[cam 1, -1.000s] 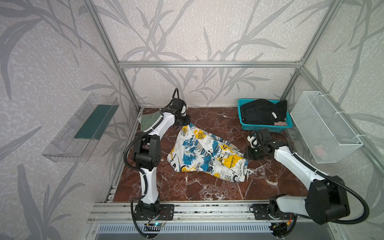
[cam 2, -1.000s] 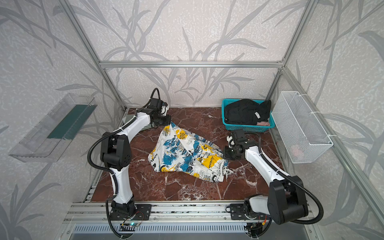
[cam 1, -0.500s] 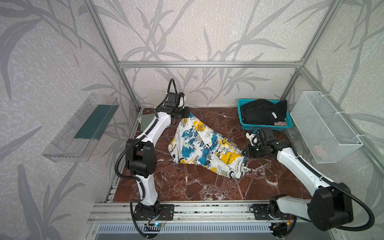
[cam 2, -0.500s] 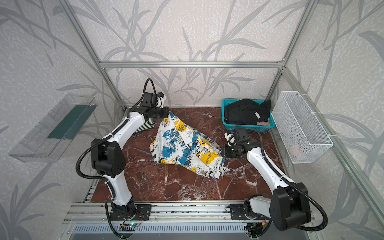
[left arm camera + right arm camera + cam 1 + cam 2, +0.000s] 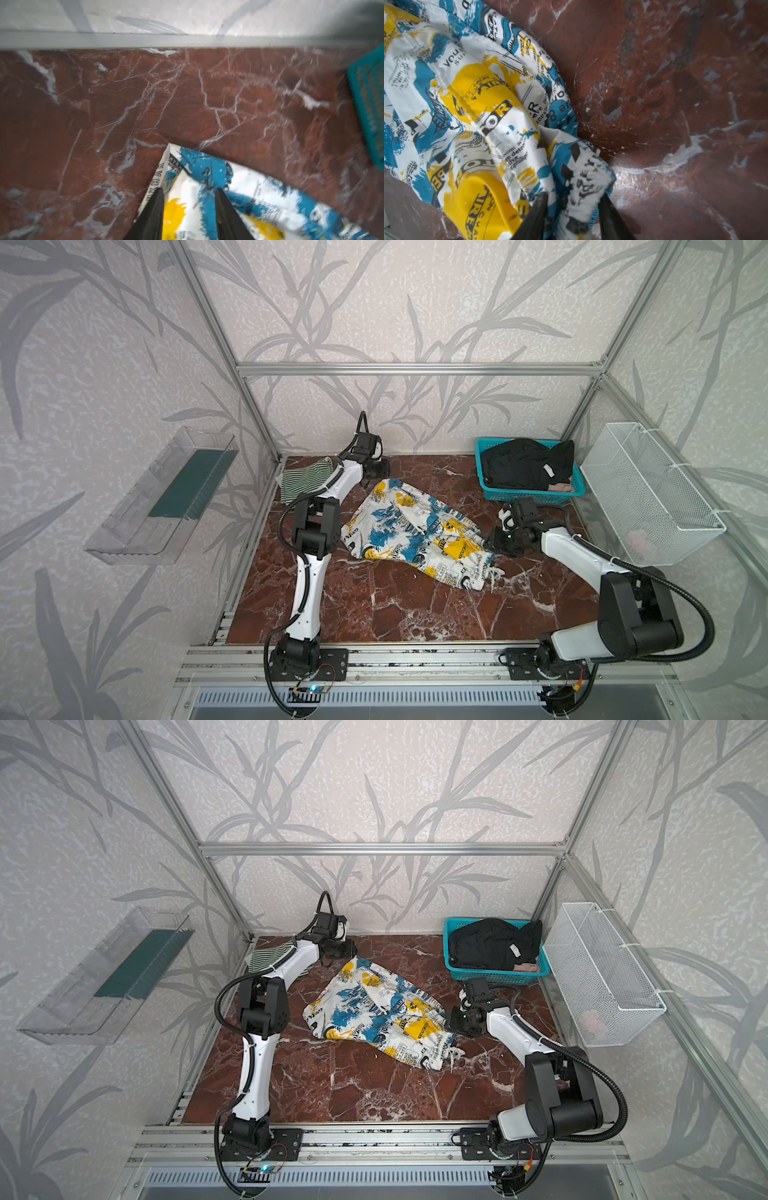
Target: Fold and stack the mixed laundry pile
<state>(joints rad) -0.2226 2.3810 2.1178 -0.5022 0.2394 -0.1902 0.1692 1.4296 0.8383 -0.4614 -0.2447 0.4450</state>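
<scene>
Just released onto red-brown marble tabletop (image 5: 374,605): white cloth garment with blue, yellow and black print (image 5: 415,531), lying aslant mid-table. Pinched shut a second ago, now spread: left gripper (image 5: 189,190), right gripper (image 5: 573,194), at opposite ends. Probably ready for folding.

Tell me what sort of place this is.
Likely a robot test cell, not a home: an aluminium frame boxes in wallpapered panels, the left arm and right arm are bolted to a front rail, and a printed garment lies on a marble-look tabletop.
</scene>
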